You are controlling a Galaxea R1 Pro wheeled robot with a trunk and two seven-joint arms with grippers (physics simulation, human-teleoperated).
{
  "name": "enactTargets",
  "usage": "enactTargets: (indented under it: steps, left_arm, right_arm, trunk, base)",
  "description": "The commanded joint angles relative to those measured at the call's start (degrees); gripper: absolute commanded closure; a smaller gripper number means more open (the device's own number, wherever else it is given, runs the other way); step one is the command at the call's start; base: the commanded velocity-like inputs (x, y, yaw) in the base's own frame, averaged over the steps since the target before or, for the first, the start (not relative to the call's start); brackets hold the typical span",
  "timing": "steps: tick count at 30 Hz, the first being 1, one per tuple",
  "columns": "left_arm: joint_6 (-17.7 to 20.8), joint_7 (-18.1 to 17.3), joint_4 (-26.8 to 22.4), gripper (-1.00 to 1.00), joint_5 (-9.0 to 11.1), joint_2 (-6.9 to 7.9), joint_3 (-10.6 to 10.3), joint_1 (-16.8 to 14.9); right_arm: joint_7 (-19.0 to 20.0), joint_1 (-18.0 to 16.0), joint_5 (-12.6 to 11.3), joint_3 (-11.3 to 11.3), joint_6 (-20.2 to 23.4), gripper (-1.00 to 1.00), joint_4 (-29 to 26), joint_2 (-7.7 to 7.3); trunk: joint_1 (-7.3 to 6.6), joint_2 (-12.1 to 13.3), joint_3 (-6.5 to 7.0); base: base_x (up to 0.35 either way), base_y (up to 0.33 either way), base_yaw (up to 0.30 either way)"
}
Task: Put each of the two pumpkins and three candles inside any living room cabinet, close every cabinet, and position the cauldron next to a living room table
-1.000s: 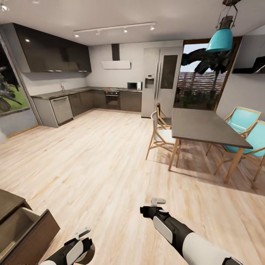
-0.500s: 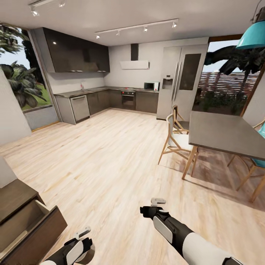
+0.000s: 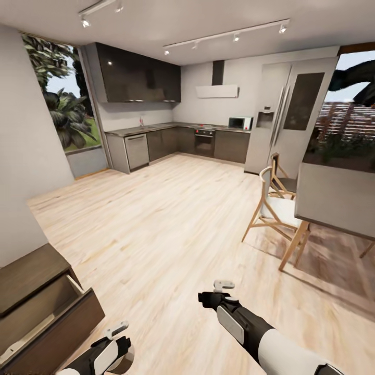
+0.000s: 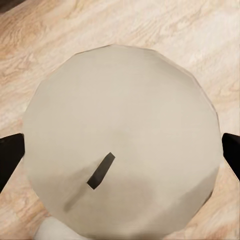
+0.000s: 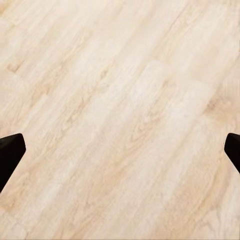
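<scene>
Between the left gripper's fingers sits a candle, held; the open cabinet drawer lies just leftward; the right gripper is spread, empty.

No readable text, labels, brand names, numbers or signs appear anywhere. The refrigerator and the microwave beside it have blank fronts, with any markings too small and blurred to read.

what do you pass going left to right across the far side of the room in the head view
window with plants outside → dishwasher → oven → microwave → fridge → dining table
</scene>
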Motion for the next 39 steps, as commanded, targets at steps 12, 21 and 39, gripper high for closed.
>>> enactTargets:
  steps: [12, 21, 39]
  left_arm:
    - [0.28, 0.41, -0.16, 1.00, 0.40, 0.05, -0.86, -0.02]
    - [0.34, 0.42, -0.16, 1.00, 0.40, 0.05, -0.88, -0.02]
    - [0.36, 0.38, -0.43, 1.00, 0.49, 0.05, -0.88, -0.03]
  right_arm:
    - [-0.49, -0.07, -0.36, 0.41, 0.16, -1.00, -0.07, -0.06]
    - [-0.54, -0.06, -0.36, 0.41, 0.15, -1.00, -0.06, -0.06]
    - [-0.47, -0.08, -0.37, 0.41, 0.15, -1.00, -0.06, -0.06]
  trunk:
    - [0.02, -0.04, -0.06]
    - [0.02, -0.04, -0.06]
    - [-1.95, 3.57, 1.55]
  base:
    - [0.202, -0.171, 0.287]
    - [0.169, -0.172, 0.287]
    - [0.006, -0.026, 0.287]
